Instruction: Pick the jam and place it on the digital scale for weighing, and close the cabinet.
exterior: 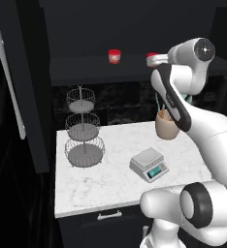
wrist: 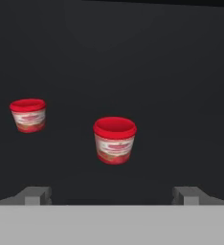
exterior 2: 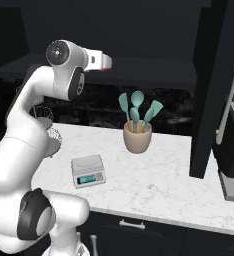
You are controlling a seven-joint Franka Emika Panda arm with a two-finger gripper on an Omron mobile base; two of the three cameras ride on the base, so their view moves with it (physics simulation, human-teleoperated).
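Now hand [wrist: 112, 194] wide open, empty, w/ jam [wrist: 115, 140] ahead betw. fingers, not touching; 2nd jar [wrist: 28, 115] left.

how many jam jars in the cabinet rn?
2. One jam jar sits centred ahead of the open hand; the other jar stands further left on the same cabinet shelf. More could be hidden behind the arm.

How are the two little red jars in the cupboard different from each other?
The nearer jam jar sits straight ahead of the open hand, between its fingers; the farther jam jar sits off to the left. The nearer one looks bigger in the hand view, the other smaller, because it is farther away. Both stand upright on the cabinet shelf and have the same red lids and labels.
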